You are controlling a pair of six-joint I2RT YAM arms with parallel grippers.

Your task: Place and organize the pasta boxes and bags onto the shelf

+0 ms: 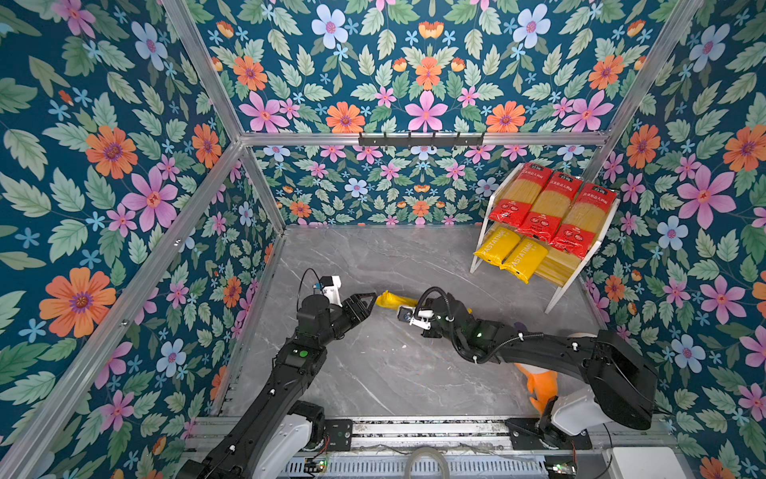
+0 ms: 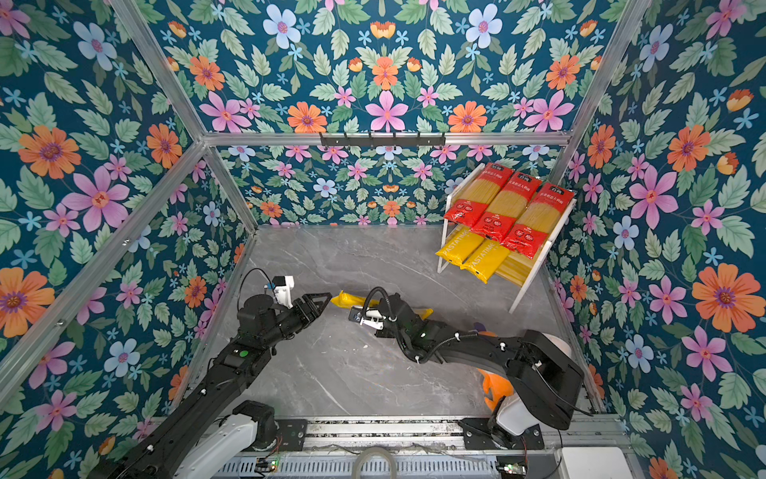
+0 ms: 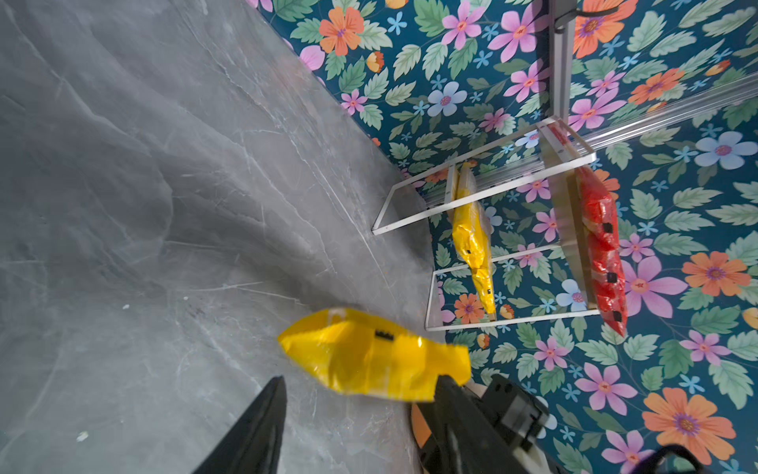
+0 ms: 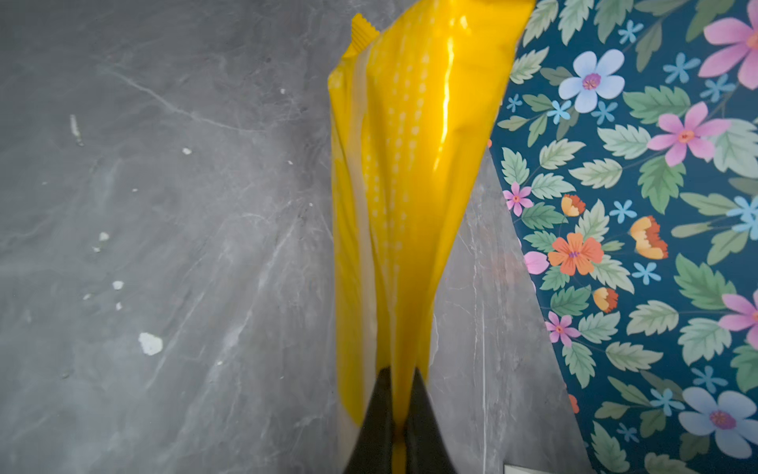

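Top views: third yellow pack (image 1: 391,299) held above table (image 1: 373,257) mid-scene, well apart from shelf (image 1: 559,265) at far right; left gripper (image 1: 373,300) just beside its left end. Shelf: three red packs (image 1: 551,207) upper tier, two yellow packs (image 1: 497,245) lower, bare slats right of them.
Left wrist: left gripper jaws spread, clamping nothing; pack end just beyond them.
Right wrist: only view showing right gripper (image 4: 400,375) pinched tight on pack's film. Likely light, brittle strands, slick film; mid-body hold safer.

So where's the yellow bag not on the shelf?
In both top views the yellow bag is over the middle of the table, left of the shelf, pinched by the right claw, with the open left claw at its other end.
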